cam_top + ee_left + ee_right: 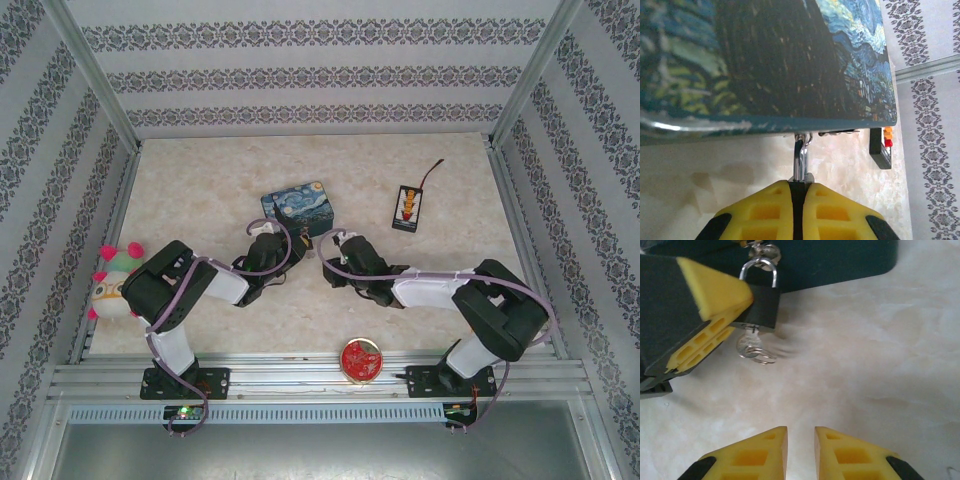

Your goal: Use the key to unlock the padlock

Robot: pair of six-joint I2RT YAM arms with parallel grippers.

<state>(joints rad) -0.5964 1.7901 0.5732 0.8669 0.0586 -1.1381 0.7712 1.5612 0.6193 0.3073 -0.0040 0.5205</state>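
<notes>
Nearest us, the right pincer point(800, 434) hangs slightly spread and empty over the surface point(865, 365). We see the tin point(780, 60) beyond, the left pincer point(797, 186) pressed together on the padlock point(760, 305) hooked at the tin's edge, and the key point(748, 344) stuck in the padlock's underside.

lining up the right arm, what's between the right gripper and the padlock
Right wrist view: bare tabletop lies between the right gripper and the padlock, apart from the key sticking out of the padlock's bottom.
</notes>
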